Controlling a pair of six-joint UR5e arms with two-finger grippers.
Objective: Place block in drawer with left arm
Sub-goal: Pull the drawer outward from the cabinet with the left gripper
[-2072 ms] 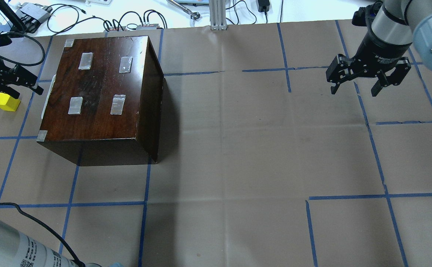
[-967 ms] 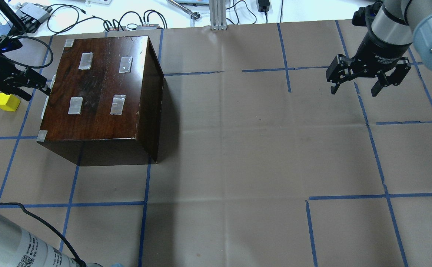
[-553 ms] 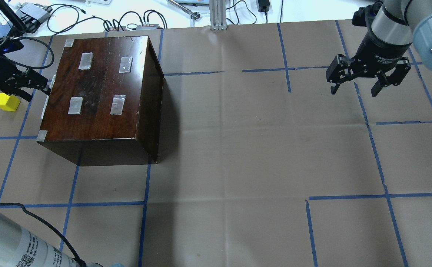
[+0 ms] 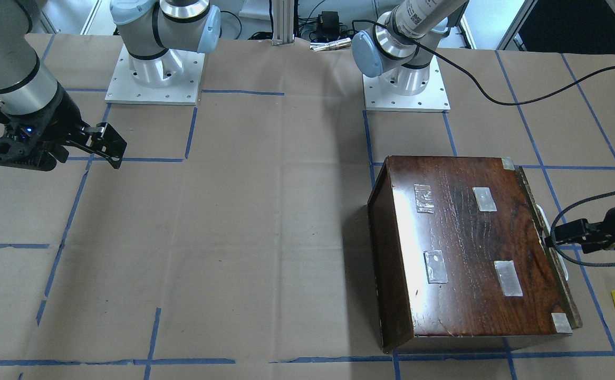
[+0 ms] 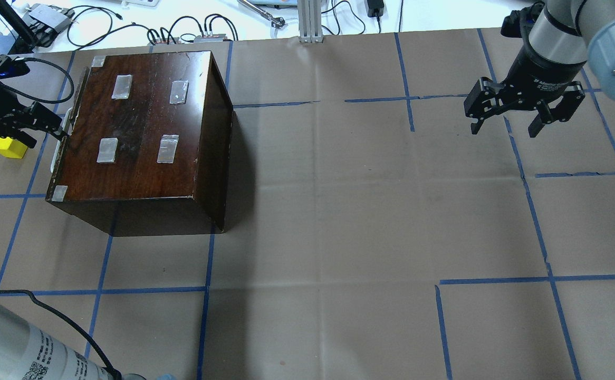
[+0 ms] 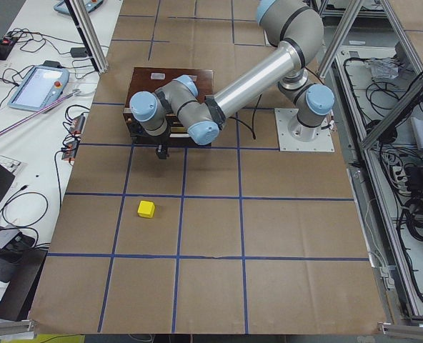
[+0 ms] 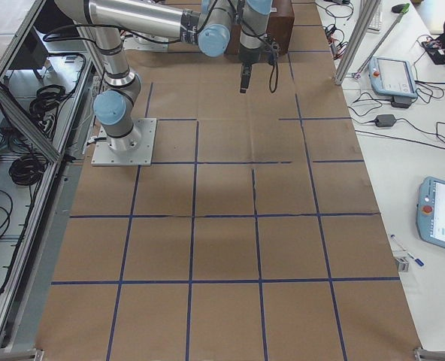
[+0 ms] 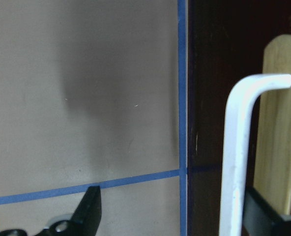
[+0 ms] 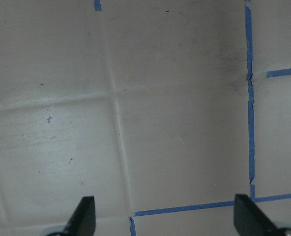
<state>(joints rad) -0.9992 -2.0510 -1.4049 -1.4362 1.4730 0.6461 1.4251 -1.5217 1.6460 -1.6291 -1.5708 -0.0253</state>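
- Block (image 5: 8, 148) lies on the biggest thing here, the table (image 5: 339, 211). The table is covered in brown paper creased into squares, with a blue tape grid that is torn and broken in places.
- White benches (image 6: 26, 107) line the side across from the robot and carry cables, power bricks and teach pendants (image 7: 392, 75). An aluminium post (image 5: 307, 21) stands at that edge, and cable bundles hang in the framing behind the robot.
- The left arm (image 6: 254, 78) reaches from its base plate (image 4: 405, 89) across the cabinet to its front, with a black cable trailing. The right arm (image 5: 555, 42) hangs over bare paper, well apart from everything.
- The cabinet (image 5: 138, 126) is glossy dark wood with four tape patches on top and tape at the corners. It sits on the robot's left half of the table.
- The drawer (image 8: 209, 73) has its front standing slightly proud of the cabinet. A pale wood strip shows past the handle in the wrist view.
- The right gripper (image 5: 503, 129) has its jaws spread wide, with nothing between them.
- The left gripper (image 8: 171, 196) also has its jaws wide and is not clamped. They straddle the white handle (image 8: 234, 162), which lies just inside one finger (image 8: 263, 216).
- The block is a yellow cube on the paper in front of the drawer, outside it, near the left gripper but apart from it.
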